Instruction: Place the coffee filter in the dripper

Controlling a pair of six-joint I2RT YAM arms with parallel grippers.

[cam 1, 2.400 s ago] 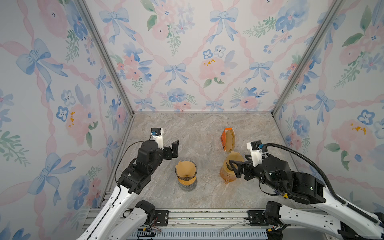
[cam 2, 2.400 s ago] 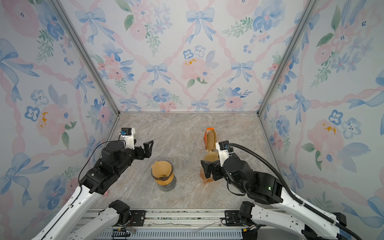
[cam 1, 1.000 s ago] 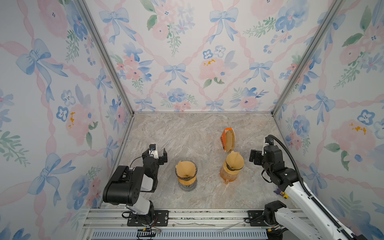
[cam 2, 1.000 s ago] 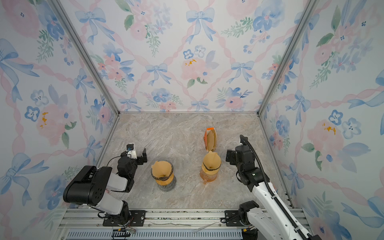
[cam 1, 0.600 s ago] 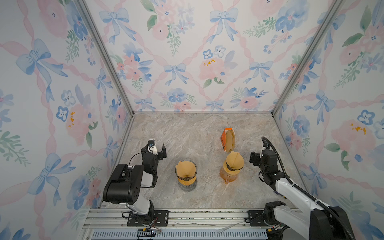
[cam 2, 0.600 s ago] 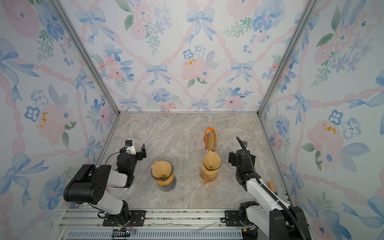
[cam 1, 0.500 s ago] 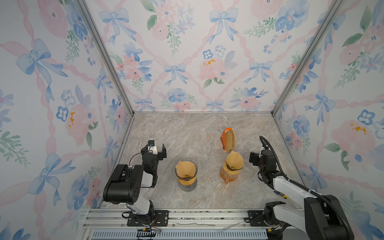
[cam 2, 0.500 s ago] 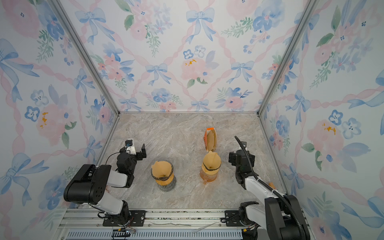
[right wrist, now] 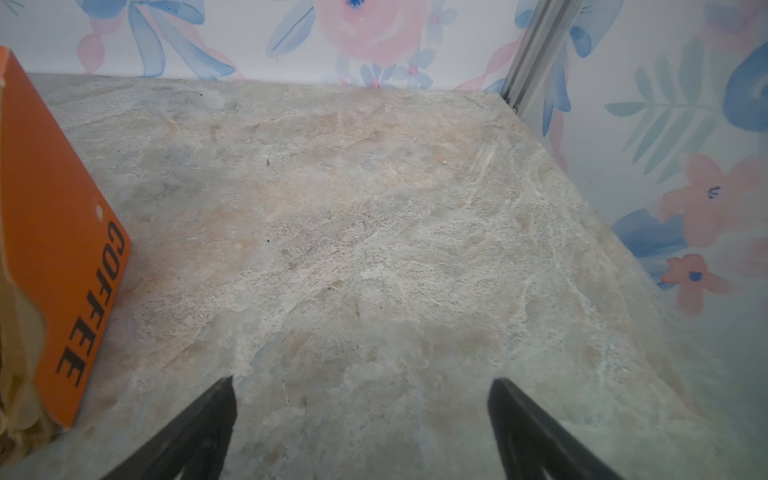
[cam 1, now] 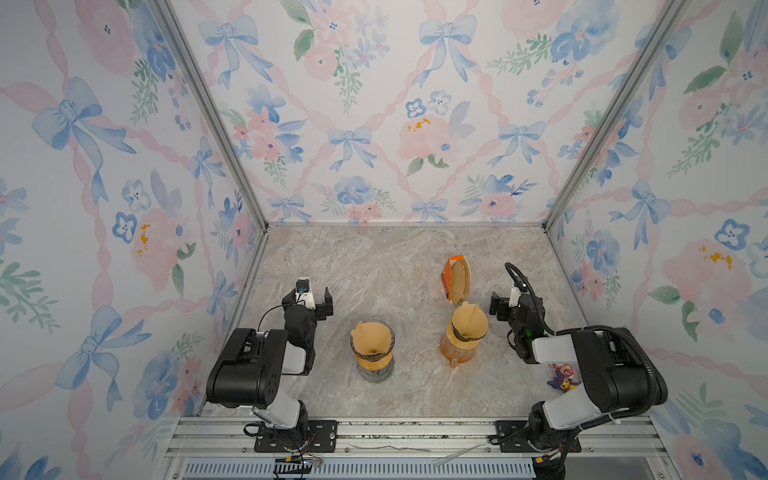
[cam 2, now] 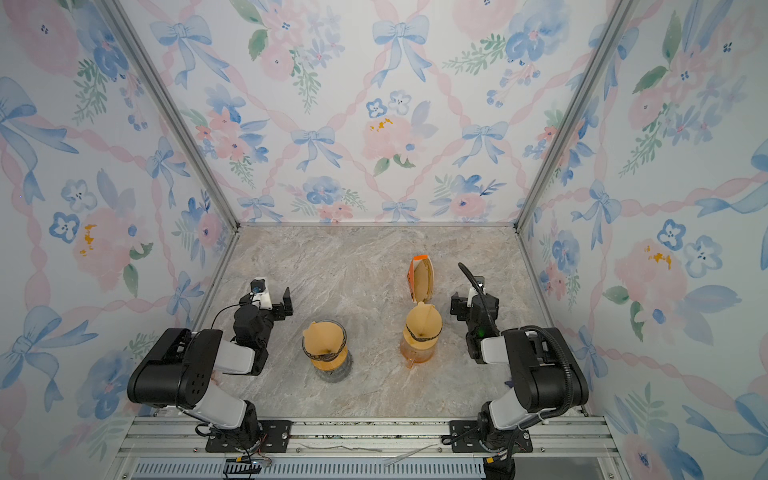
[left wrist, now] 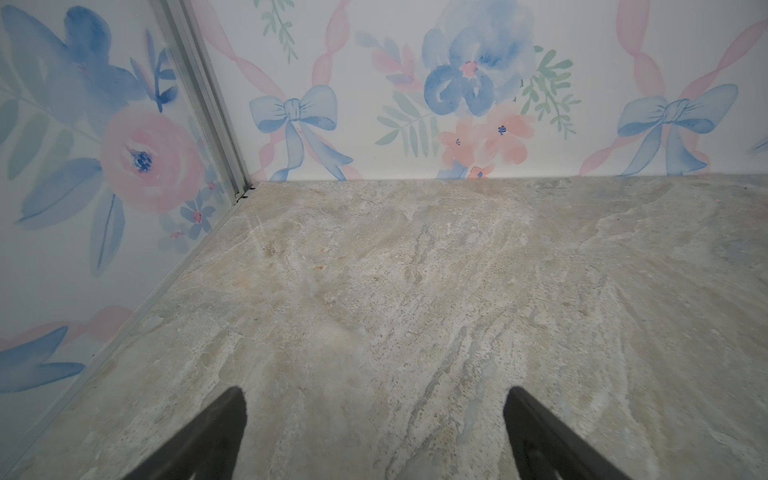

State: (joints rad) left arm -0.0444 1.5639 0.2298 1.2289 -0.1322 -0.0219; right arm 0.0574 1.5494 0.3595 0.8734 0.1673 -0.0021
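Between my grippers, on the bench (cam 1: 374,257), a tan paper filter (cam 1: 468,321) sits cone-open in the orange dripper (cam 1: 459,354); a second filter (cam 1: 371,337) sits in the glass dripper (cam 1: 374,370). My right gripper (cam 1: 514,306) is near the orange dripper, my left gripper (cam 1: 308,301) near the glass one, neither touching. Both are spread wide and hold nothing. A filter box (right wrist: 62,232) stands by my right gripper.

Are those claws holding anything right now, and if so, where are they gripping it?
Nothing is held. The left claw and the right claw both stand open and empty, with only the bare table between their jaws.
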